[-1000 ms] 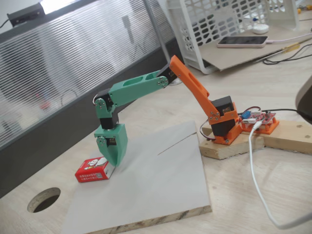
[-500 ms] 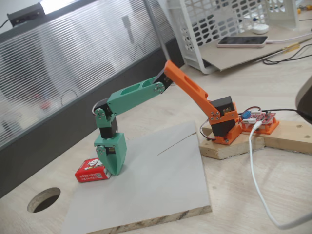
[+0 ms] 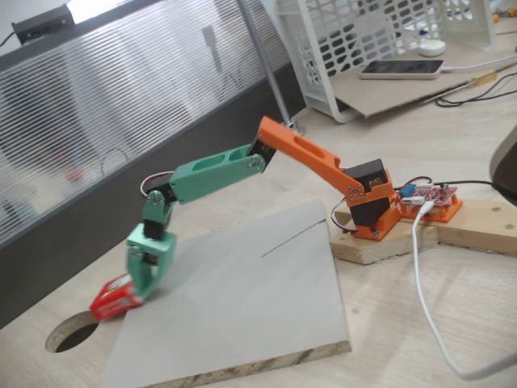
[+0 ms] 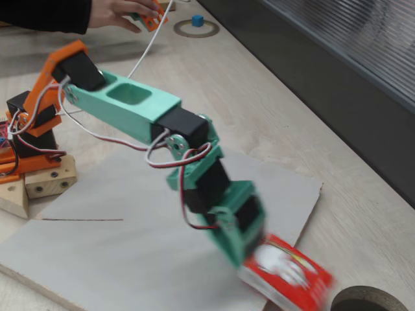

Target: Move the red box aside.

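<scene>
The red box with white print lies tilted at the left edge of the pale board, motion-blurred in both fixed views. My green gripper points down, its tip against the box's right side. The jaws look shut, with nothing between them. From the other side the red box shows its white picture, sticking out past the gripper toward the board corner.
A round hole in the table sits just left of the box, and is also seen as a hole beyond it. The arm's base stands on a wooden block beside a red circuit board and white cable. A white basket stands behind.
The arm has stretched out and swung left. The gripper has slid the red box leftward across the board's edge toward the hole, tilting it.
</scene>
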Robot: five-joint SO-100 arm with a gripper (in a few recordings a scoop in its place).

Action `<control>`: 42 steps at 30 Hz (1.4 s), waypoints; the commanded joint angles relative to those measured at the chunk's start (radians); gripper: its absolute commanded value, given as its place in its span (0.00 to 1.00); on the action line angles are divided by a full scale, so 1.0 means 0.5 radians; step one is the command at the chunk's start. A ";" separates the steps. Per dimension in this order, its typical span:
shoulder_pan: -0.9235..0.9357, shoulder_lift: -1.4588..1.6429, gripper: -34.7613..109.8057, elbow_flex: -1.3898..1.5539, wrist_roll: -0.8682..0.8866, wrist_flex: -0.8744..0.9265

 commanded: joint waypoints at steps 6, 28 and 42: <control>0.028 -0.006 0.26 -0.120 0.009 -0.135; 0.031 0.353 0.26 -0.129 0.015 1.150; 0.037 0.393 0.27 -0.135 0.028 1.924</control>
